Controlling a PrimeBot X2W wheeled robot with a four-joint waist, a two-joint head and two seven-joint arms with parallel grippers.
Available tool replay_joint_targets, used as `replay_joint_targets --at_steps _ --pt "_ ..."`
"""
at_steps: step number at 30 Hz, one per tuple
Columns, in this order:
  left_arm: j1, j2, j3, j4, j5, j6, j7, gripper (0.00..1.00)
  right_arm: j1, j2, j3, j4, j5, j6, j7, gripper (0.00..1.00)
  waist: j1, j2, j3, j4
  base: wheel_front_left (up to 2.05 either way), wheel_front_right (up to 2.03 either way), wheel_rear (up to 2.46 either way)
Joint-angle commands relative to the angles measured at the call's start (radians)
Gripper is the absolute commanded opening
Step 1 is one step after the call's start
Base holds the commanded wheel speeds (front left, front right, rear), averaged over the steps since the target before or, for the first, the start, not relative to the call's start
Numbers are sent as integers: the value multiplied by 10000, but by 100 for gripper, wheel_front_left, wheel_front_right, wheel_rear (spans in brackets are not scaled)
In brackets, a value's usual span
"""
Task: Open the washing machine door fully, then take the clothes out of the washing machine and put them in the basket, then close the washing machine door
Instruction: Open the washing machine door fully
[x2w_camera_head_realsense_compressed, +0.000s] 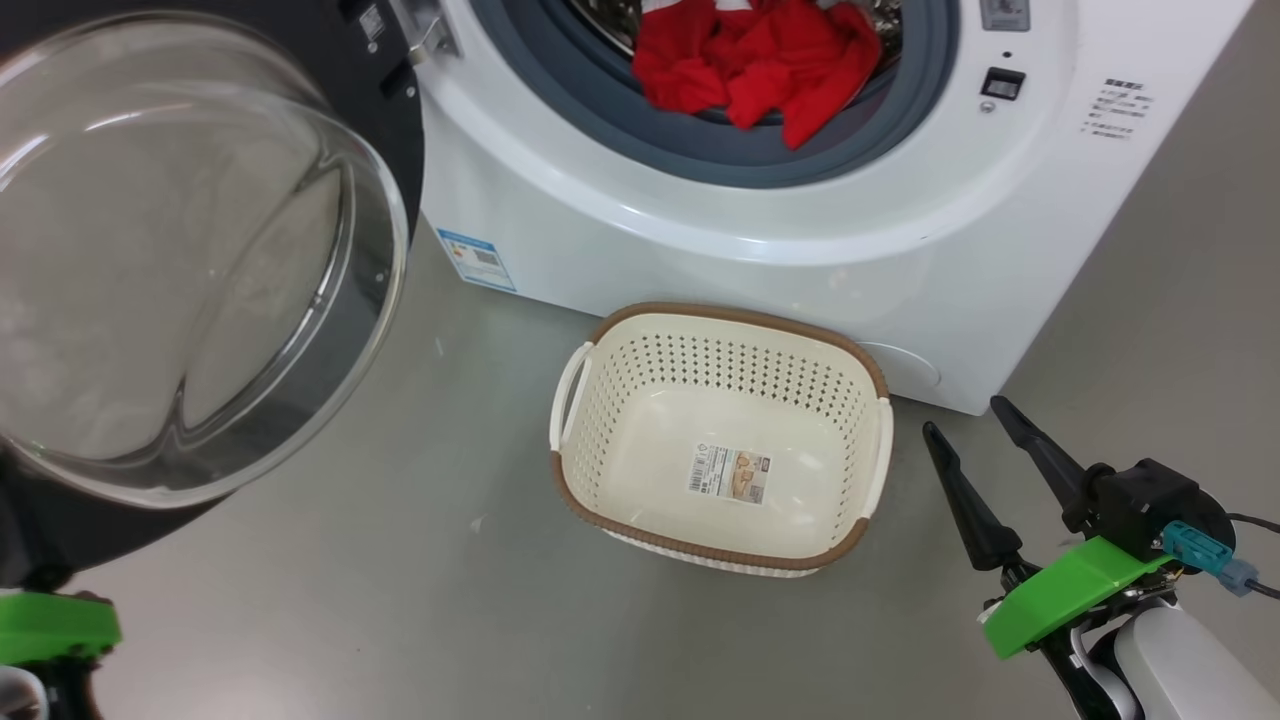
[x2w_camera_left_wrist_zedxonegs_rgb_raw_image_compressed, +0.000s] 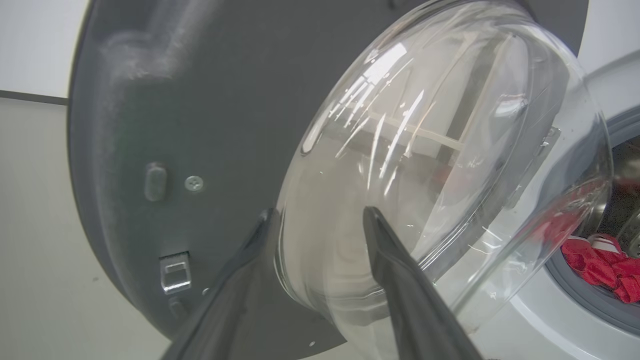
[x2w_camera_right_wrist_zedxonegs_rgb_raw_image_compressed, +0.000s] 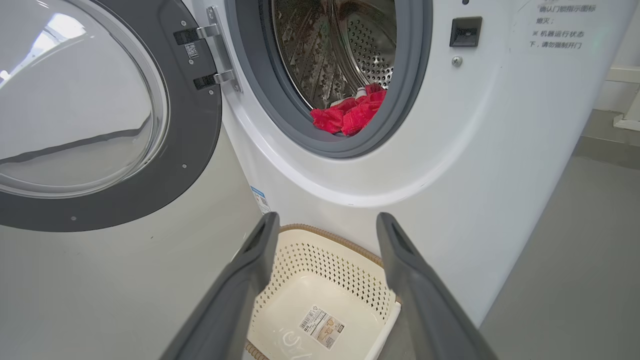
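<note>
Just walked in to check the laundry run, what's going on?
A robot is unloading the washing machine. Its door is swung open, the left gripper open at the glass bowl. The red clothes lie in the drum mouth; the basket on the floor holds none yet. The right gripper hovers open beside it.

Bright even light; glare streaks on washing machine door (x2w_camera_left_wrist_zedxonegs_rgb_raw_image_compressed: 380, 135); shadows faint.

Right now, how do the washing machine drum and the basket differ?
The washing machine drum is shiny steel; the basket is cream plastic with a brown rim. The drum holds the red clothes; the basket holds only a paper label. The drum opens forward; the basket opens upward. Both are perforated.
</note>
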Motion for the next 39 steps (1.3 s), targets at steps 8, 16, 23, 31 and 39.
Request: replay_joint_targets --at_steps 8,16,23,31,39 --pt "1065 4 -607 -1664 46 -55 -49 100 197 103 -99 -300 -16 48 -93 100 0 0 -181 -403 0 0 0" --pt "2057 -82 -2087 -2876 6 -55 -49 100 424 307 -495 -443 -77 48 -93 100 0 0 -340 -1033 0 0 0" --pt "2394 56 -3031 -3167 -150 -55 -49 100 571 476 -795 -559 -231 48 -93 100 0 0 -338 -1760 0 0 0" --pt "2467 287 -3713 -3311 -479 -55 -49 100 596 650 -1115 -587 -255 48 -93 100 0 0 -261 -2629 0 0 0" --pt "2505 443 -4285 -3486 -653 -55 -49 100 638 790 -1289 -553 -224 48 -93 100 0 0 -224 -3370 0 0 0"
